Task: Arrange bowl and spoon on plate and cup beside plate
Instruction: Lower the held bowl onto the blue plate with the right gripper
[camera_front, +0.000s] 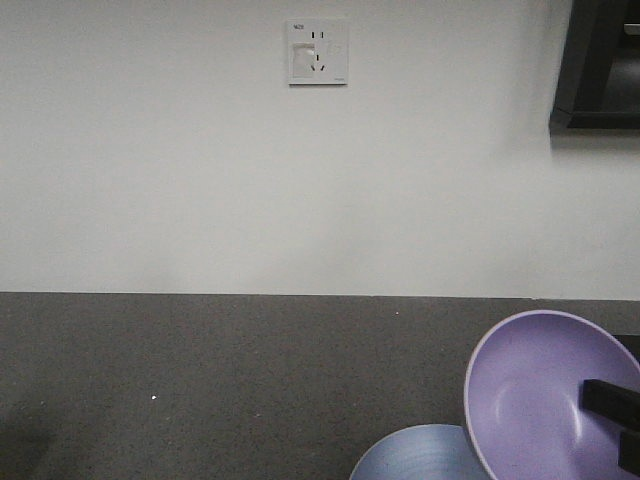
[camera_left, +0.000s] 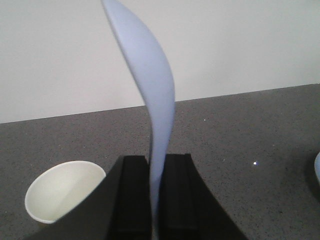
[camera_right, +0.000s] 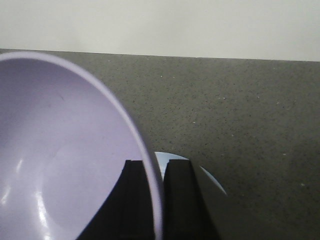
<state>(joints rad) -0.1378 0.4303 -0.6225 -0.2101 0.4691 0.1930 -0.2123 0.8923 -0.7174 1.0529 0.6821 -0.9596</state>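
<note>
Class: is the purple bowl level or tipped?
Tipped: the bowl faces its inside toward the front camera, its rim pinched by the right gripper.

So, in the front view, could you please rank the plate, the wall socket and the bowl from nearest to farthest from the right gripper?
1. The bowl, at lower right, its rim clamped in the right gripper.
2. The plate, low at the bottom edge, just left of the bowl.
3. The wall socket, high up and far behind both.
</note>
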